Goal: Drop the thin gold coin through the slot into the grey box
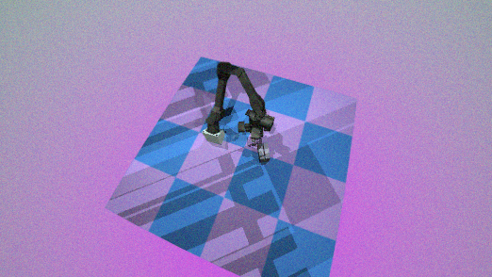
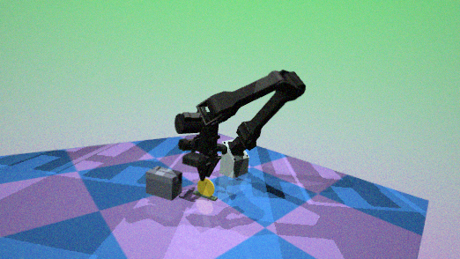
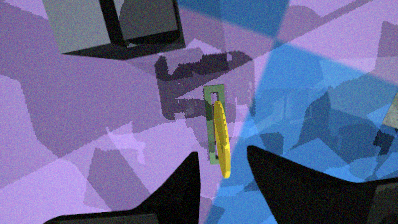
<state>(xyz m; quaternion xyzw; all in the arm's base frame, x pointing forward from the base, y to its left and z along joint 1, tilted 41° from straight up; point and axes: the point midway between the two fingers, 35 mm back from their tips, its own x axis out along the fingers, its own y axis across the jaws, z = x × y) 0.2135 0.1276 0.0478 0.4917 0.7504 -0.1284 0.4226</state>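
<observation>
The claw (image 3: 223, 170) hangs apart over the coin (image 3: 221, 137), which sits in its holder (image 3: 214, 100); grabbing and dropping are left.

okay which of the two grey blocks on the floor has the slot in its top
The darker grey box, standing apart beside the coin and its green holder. In the wrist view a dark slot crosses its lid. The paler block carries the arm's base.

Cut off by the wrist view's top edge — box (image 3: 117, 25). From the top, coin and holder seemingly hidden under the gripper (image 1: 254, 141) — too small to tell.
</observation>
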